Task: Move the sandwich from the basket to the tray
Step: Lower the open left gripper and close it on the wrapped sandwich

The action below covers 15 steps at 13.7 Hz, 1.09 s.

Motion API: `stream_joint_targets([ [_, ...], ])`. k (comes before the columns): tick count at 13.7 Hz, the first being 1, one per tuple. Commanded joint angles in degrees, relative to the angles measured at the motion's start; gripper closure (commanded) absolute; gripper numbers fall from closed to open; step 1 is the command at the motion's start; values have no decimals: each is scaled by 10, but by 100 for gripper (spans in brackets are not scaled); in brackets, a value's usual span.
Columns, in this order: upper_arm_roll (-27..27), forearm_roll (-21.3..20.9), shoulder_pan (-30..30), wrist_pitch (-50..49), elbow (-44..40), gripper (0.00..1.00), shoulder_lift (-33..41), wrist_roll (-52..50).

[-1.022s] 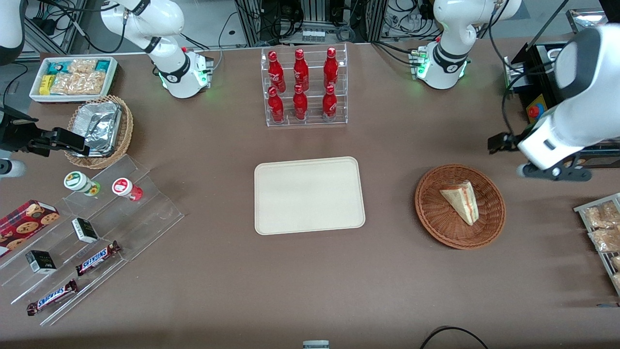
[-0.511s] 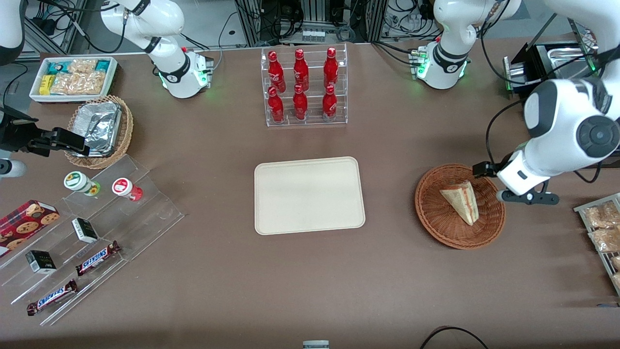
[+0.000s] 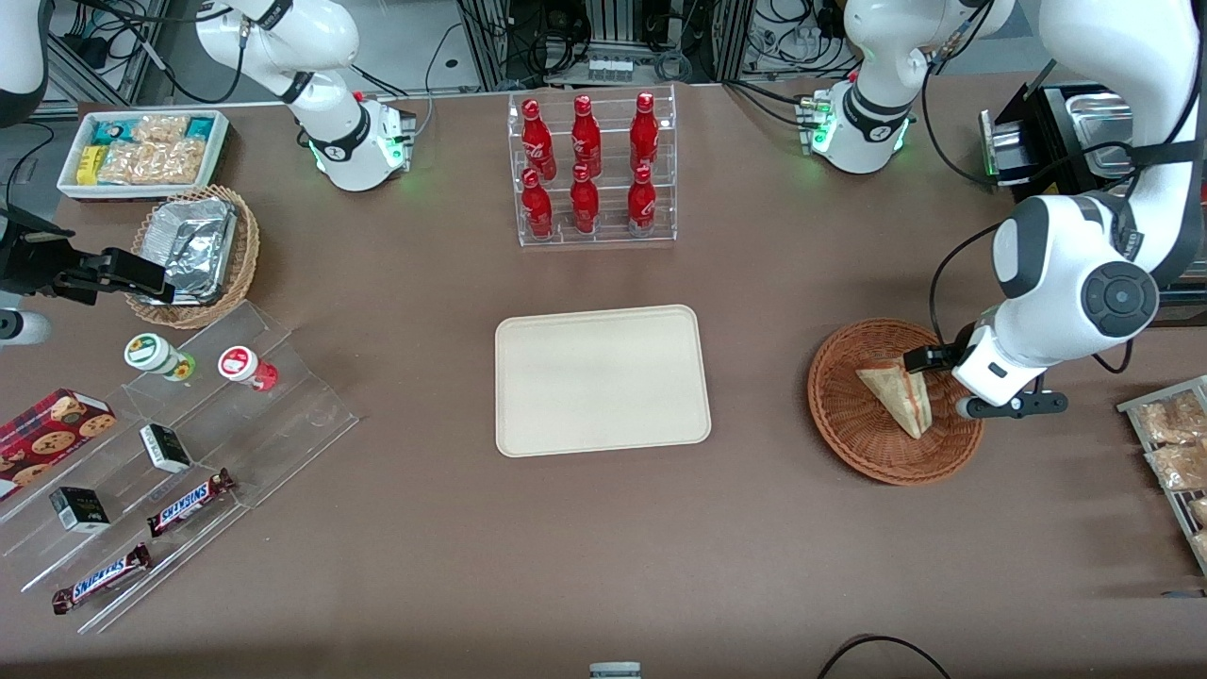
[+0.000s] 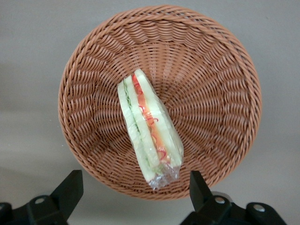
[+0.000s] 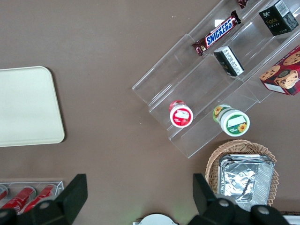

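Your pincer [image 4: 133, 194] hangs over the basket [image 3: 853, 424] toward the working arm's end of the table [image 3: 754, 566], fingers [image 4: 70, 187] spread wide, touching nothing. Sandwich [image 4: 149, 129] lies in the basket, filling edge up. Tray [image 3: 602, 379] sits mid-table, well apart from the basket.

**Hovering over the wicker basket**

My gripper [image 4: 136, 194] hangs above the basket [image 4: 211, 93], jaws spread wide with one dark fingertip [image 4: 70, 187] at each side of the basket's rim. The sandwich [image 4: 149, 129] lies inside on the woven bottom, a wrapped wedge showing its cut edge of pale bread with red and green layers. My fingers touch nothing. Plain grey-brown tabletop [image 4: 33, 47] surrounds the basket.
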<state>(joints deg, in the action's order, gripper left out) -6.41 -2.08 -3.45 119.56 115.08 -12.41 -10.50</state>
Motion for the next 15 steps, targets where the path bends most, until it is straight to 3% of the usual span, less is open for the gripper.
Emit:
stream_joint_targets([
  [1, -4, 3, -2, 44, 44, 0, 18, -75],
  [5, -7, 1, 12, 81, 58, 0, 12, -237],
  [15, -7, 1, 12, 169, 105, 0, -9, -265],
])
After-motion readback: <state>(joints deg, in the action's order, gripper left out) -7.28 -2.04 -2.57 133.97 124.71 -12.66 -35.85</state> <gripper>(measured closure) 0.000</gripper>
